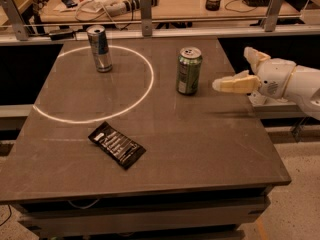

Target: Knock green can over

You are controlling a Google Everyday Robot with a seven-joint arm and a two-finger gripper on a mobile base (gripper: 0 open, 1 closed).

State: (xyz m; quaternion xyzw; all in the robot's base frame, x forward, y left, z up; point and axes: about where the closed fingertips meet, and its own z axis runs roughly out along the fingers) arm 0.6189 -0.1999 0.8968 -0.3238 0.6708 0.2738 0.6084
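While the table (pixel 210 149) fills most of the view, the arm (pixel 300 86) reaches in from the right, level over the tabletop's right edge. A white ring (pixel 152 76) is marked across the table's far left half. The gripper (pixel 231 69) hangs at the arm's end with its two fingers spread apart and nothing between them. One finger (pixel 235 84) points left toward the green can (pixel 189 70); the other (pixel 255 59) angles up and away behind it. A black packet (pixel 116 145) lies flat near the ring's front edge. A blue can (pixel 99 49) stands upright inside the ring, at the back. The green can stands upright just outside the ring's right side. It is near the pointing fingertip, level with it, with a clear gap between them.
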